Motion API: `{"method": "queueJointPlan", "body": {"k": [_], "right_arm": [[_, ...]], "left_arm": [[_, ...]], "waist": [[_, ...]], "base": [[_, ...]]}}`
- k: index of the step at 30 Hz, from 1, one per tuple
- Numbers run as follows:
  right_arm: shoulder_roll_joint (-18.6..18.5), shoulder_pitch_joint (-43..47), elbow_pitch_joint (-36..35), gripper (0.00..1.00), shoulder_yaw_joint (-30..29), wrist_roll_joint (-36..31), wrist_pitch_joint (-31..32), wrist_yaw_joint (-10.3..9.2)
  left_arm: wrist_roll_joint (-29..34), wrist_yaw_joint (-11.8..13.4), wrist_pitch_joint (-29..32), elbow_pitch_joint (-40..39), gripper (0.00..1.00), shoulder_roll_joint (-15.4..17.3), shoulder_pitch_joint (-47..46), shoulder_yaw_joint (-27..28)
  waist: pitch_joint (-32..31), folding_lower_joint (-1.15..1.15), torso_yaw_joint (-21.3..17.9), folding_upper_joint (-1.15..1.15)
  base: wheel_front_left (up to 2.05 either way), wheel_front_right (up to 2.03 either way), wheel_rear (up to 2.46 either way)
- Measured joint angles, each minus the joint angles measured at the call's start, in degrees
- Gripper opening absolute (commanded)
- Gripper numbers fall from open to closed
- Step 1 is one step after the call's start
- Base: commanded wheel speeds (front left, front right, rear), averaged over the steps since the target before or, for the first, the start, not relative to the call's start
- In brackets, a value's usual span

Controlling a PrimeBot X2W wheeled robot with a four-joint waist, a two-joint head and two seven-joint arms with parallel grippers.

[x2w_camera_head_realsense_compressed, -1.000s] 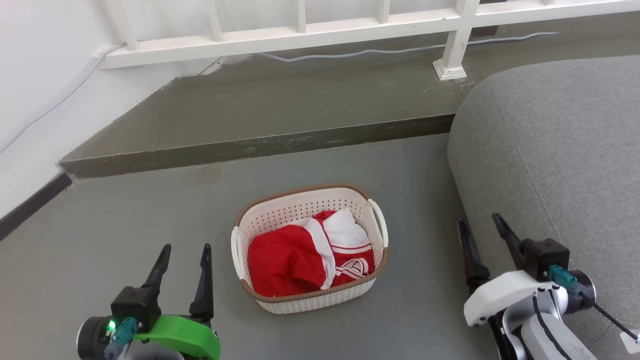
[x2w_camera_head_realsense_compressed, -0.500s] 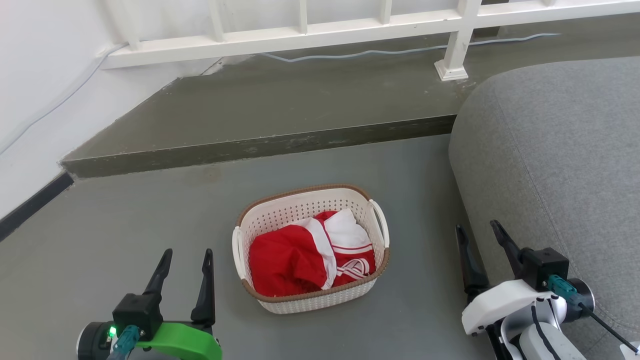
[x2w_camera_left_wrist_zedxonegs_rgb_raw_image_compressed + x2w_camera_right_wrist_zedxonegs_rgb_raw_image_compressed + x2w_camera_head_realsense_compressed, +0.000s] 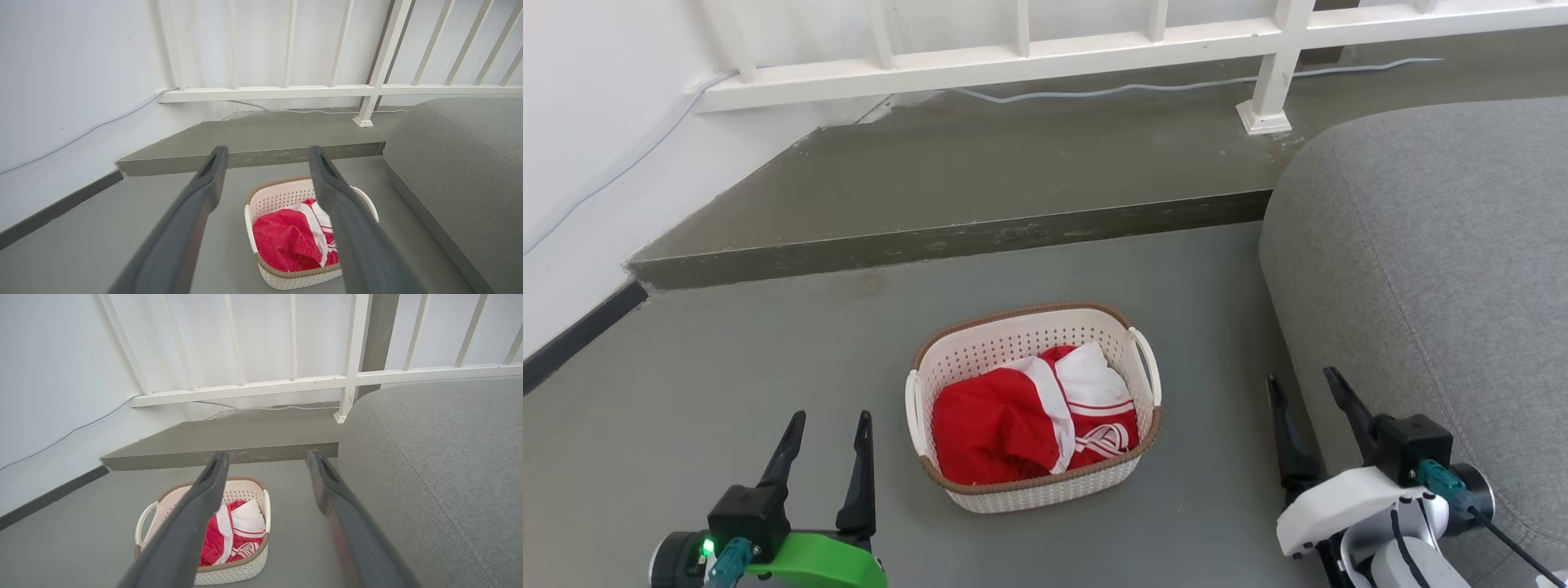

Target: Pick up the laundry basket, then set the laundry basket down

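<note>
Evidently both steps done: basket (image 3: 1045, 493) sits on floor (image 3: 727, 343), released. Left gripper (image 3: 831, 418) and right gripper (image 3: 1300, 377) flank it, fingers spread, holding nothing; neither lift nor set-down remains

The left gripper (image 3: 831, 418) had two long dark fingers, a black block, a bright green cover and a small green light. The right gripper (image 3: 1299, 377) had a white cover, a teal plug and black cables.
</note>
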Motion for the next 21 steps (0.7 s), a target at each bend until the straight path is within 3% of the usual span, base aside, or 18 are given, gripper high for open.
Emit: {"method": "queueJointPlan", "body": {"k": [1,10,21], "right_arm": [[0.1,0.4,0.0,0.00,0.0,-0.3,0.0,0.03],[0.9,2.8,2.4,0.00,0.3,1.0,0.2,0.57],[1.3,3.1,1.0,0.00,-0.9,8.9,0.8,1.63]], "left_arm": [[0.1,0.0,0.0,0.2,0.00,-0.1,0.1,-0.1],[-1.1,-0.1,0.3,3.0,0.00,-0.8,1.1,-0.5],[-9.0,-1.1,1.3,2.4,0.00,-1.1,1.4,0.3]], "waist": [[0.0,0.00,0.0,0.00],[-0.1,0.00,0.0,0.00],[-0.2,0.00,-0.1,0.00]], "base": [[0.00,0.00,0.00],[0.00,0.00,0.00],[0.00,0.00,0.00]]}}
